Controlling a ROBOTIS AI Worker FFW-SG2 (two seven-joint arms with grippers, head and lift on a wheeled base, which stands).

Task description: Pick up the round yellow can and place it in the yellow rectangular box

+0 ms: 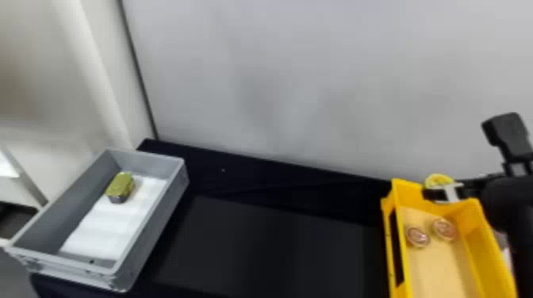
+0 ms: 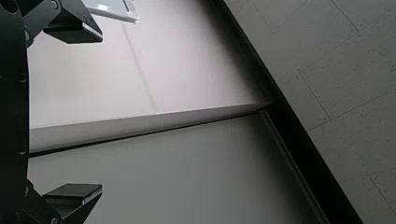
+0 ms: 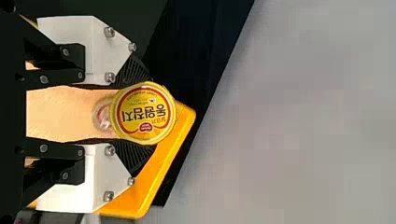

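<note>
Nearest its own wrist camera, the left gripper (image 2: 101, 113) stood wide with nothing between its flat black fingers. The right gripper (image 3: 145, 112), its white angular brackets and screw heads plain to see, had its ribbed, matte black pads (image 3: 133, 156) closed about the round yellow can (image 1: 438, 180), a squat drum with a smooth, printed yellow lid, over the far rim of the yellow rectangular box (image 1: 493, 257) at the right of the head view. The work seemed to be at the placing step: the next move called for shifting the can inward past that rim, lowering it to the floor and parting the fingers. The box looked like stiff moulded plastic, with a slot in its side; farther in lay two round tins (image 1: 417, 237) with reddish, faintly glossy tops. Across the dull black table (image 1: 269, 245), at the left, the grey tray (image 1: 150, 234) held a soft-looking white sheet (image 1: 107, 226) and a rounded oblong tin (image 1: 121, 185), green-gold and metallic. Beyond rose a smooth grey wall (image 1: 297, 79).
</note>
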